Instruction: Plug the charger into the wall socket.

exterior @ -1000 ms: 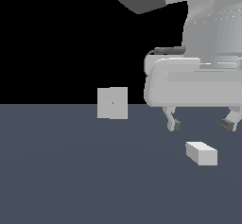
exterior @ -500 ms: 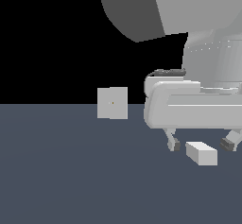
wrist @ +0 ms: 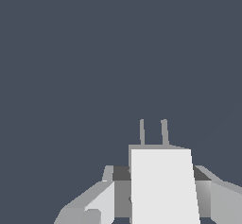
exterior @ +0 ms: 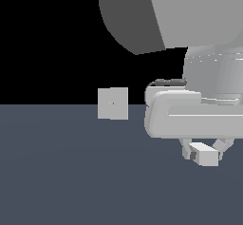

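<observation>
The charger (exterior: pixel 207 155) is a small off-white block lying on the dark grey floor at the exterior view's right. In the wrist view the charger (wrist: pixel 163 185) shows two thin prongs (wrist: pixel 153 132) pointing away from the camera. My gripper (exterior: pixel 205 152) is down over it, with one finger on each side and the dark pads (wrist: pixel 121 173) against its sides. It is shut on the charger. The wall socket (exterior: pixel 113 103) is a flat upright light-grey square plate with a tiny dot at its centre. It stands apart from the gripper, toward the exterior view's left and farther back.
The large grey arm body (exterior: pixel 190 24) and the white hand housing (exterior: pixel 190 115) fill the upper right of the exterior view. The dark grey floor (exterior: pixel 71 172) spreads between the gripper and the socket.
The gripper has come down over the charger and its fingers have closed in from a wide gap onto the block's sides. The charger and the socket have not moved.
</observation>
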Action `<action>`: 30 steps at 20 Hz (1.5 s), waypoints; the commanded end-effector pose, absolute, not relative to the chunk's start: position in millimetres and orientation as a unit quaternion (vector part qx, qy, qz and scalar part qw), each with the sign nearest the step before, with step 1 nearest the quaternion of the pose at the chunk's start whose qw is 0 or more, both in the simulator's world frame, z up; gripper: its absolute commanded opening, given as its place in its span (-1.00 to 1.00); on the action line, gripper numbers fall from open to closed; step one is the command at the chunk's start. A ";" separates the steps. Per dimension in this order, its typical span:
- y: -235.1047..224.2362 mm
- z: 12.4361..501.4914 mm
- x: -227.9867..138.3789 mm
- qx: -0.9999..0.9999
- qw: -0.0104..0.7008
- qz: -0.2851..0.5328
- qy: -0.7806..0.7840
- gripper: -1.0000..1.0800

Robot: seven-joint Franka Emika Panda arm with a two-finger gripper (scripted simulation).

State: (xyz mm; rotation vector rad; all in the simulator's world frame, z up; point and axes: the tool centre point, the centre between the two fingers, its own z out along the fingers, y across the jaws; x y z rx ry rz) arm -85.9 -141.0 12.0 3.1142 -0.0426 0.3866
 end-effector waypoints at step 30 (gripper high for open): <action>-64.3 46.0 -53.6 0.990 0.007 0.125 -0.063 -1.00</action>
